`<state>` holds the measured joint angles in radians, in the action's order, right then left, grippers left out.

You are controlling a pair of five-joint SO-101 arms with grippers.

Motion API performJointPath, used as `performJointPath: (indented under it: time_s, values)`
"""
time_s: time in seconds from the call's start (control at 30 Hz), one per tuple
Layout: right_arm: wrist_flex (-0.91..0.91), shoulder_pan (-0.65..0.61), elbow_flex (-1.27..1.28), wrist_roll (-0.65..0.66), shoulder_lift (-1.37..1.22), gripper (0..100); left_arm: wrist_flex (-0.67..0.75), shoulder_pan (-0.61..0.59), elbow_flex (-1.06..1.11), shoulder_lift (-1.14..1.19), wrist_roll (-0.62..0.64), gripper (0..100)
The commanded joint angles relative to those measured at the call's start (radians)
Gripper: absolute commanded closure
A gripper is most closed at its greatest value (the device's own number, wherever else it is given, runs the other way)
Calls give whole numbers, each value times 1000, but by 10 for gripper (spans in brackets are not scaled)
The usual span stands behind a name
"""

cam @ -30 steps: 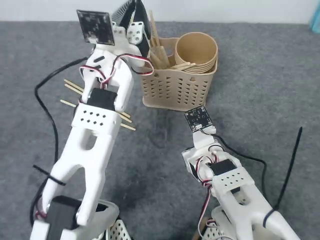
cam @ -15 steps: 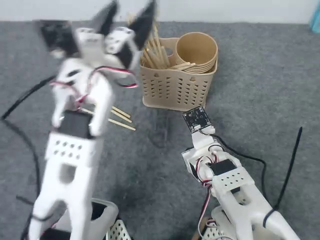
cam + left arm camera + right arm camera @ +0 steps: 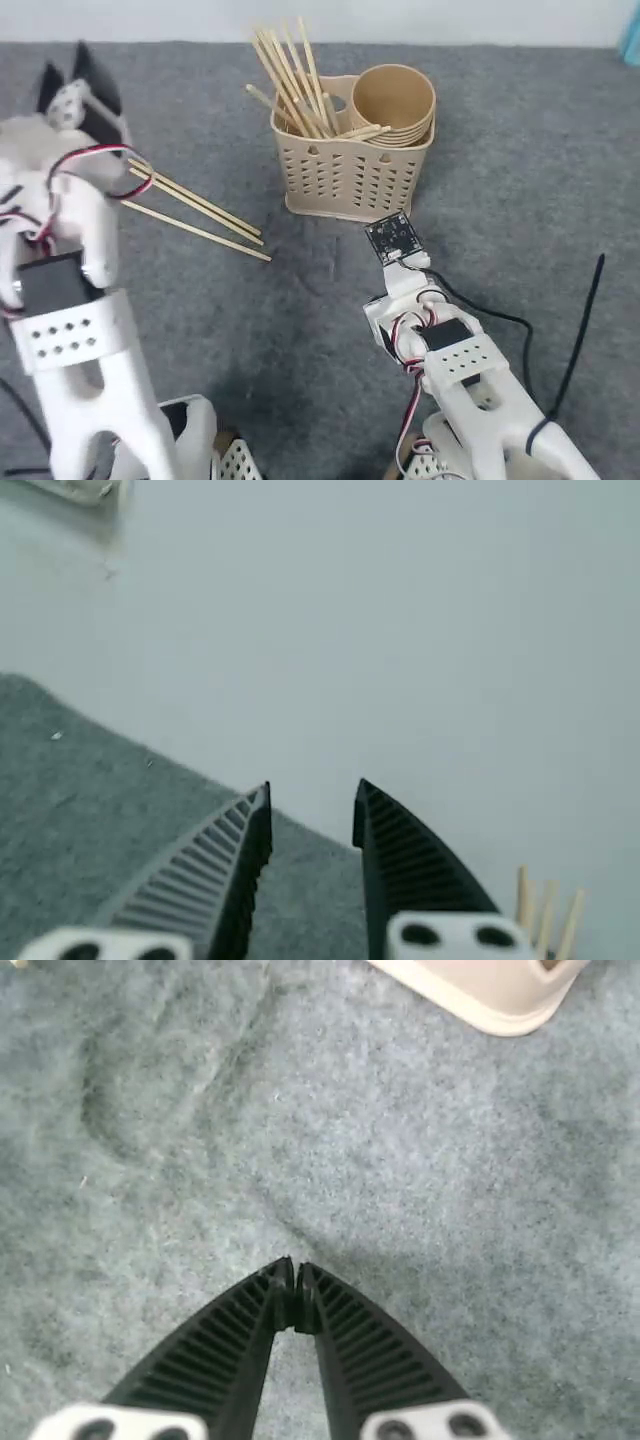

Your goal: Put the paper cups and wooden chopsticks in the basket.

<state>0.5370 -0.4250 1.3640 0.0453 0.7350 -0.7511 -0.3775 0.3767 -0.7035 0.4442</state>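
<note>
The cups (image 3: pixel 393 100) and a bundle of chopsticks (image 3: pixel 290 80) stand in the basket (image 3: pixel 350 180), 3 loose chopsticks (image 3: pixel 195 212) lie on the desk (image 3: pixel 520 200) near the open, empty left gripper (image 3: pixel 72 75), the right gripper (image 3: pixel 292 1265) is closed on nothing, and such thin sticks may slip from a shallow pinch.

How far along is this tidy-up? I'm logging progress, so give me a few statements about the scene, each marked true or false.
1. The paper cups sit stacked inside the basket. True.
2. Every chopstick is in the basket. False: several loose chopsticks lie on the carpet, apart from the basket.
3. The left gripper is open and holds nothing. True.
4. The right gripper is clamped on a chopstick. False: it is shut on nothing, above bare carpet near the basket.
</note>
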Motion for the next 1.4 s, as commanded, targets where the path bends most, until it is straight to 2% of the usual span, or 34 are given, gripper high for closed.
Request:
performJointPath:
  time_s: [0.0, 0.17, 0.37, 0.73, 1.37]
  values:
    - [-22, 7, -9, 20, 7, 991, -117, -60, -1, -26, 57, 874]
    - [-21, 7, -9, 20, 7, 991, -238, -118, 16, 64, 127, 874]
    - [-22, 7, -8, 20, 7, 991, -242, -163, 25, 359, 204, 874]
    - [-27, 8, -8, 18, 7, 991, -285, -201, -189, 821, 230, 870]
    - [-28, 8, -8, 18, 7, 991, -313, -186, -513, 1204, 265, 870]
